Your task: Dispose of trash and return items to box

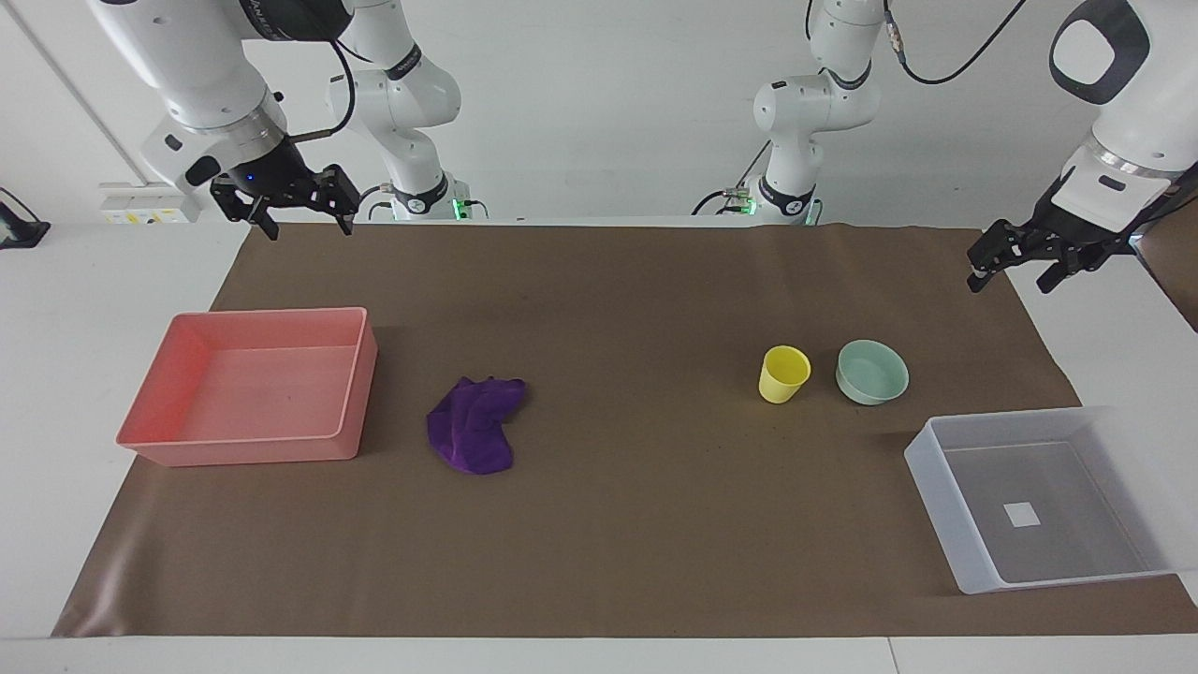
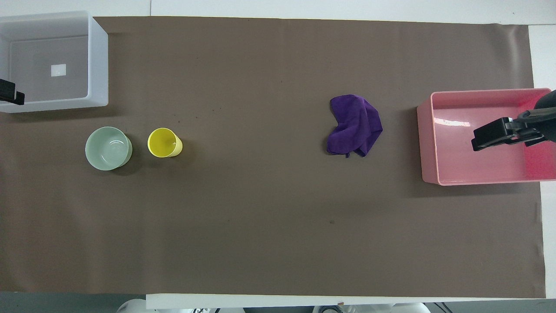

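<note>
The purple rag [image 1: 475, 426] [image 2: 354, 126] lies crumpled on the brown mat beside the pink tray. The yellow cup [image 1: 782, 373] [image 2: 164, 142] stands upright next to the mint-green bowl [image 1: 872, 371] [image 2: 108, 148]. Both are a little nearer to the robots than the translucent box [image 1: 936, 487] [image 2: 99, 65], which is empty with a white sticker on its floor. My right gripper [image 1: 307, 229] [image 2: 495, 135] is open and empty, raised at the right arm's end of the table. My left gripper [image 1: 1013, 281] [image 2: 11, 96] is open and empty, raised at the left arm's end.
An empty pink tray [image 1: 360, 384] [image 2: 425, 143] sits at the right arm's end of the mat. The brown mat [image 1: 636, 524] covers most of the white table. Both arm bases stand at the robots' edge.
</note>
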Action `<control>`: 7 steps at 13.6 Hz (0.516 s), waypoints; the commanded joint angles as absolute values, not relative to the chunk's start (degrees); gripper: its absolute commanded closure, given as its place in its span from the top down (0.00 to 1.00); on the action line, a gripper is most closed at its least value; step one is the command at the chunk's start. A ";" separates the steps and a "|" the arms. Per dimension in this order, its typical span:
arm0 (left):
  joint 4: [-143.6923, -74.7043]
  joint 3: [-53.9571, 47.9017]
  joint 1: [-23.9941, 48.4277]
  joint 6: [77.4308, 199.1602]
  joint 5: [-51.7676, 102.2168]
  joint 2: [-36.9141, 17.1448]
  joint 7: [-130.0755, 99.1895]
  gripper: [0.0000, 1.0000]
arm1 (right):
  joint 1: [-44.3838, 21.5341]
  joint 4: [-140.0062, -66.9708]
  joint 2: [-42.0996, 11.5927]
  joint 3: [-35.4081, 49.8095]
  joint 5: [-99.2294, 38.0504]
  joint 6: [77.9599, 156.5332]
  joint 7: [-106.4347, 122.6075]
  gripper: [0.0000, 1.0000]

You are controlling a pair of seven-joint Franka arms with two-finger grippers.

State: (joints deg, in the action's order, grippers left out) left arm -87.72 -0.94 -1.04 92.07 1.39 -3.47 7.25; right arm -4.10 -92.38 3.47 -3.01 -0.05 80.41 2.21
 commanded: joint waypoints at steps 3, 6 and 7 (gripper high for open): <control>-87.35 -0.53 -0.35 91.05 0.62 -4.66 7.29 1.00 | -3.17 -93.52 4.57 -2.81 -0.79 81.47 3.86 1.00; -106.52 -0.44 -0.44 107.94 0.35 2.17 7.04 1.00 | -3.51 -95.09 4.92 -2.90 -0.79 83.39 3.69 1.00; -113.48 -0.44 -0.44 114.63 0.44 4.11 6.77 1.00 | -3.86 -96.92 5.01 -2.81 -0.79 86.54 4.04 1.00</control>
State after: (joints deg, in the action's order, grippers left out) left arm -96.85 -0.93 -1.04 102.44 1.27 -2.78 7.24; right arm -4.08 -92.89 3.52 -3.07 -0.05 82.04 2.43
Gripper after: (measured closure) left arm 0.000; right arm 0.000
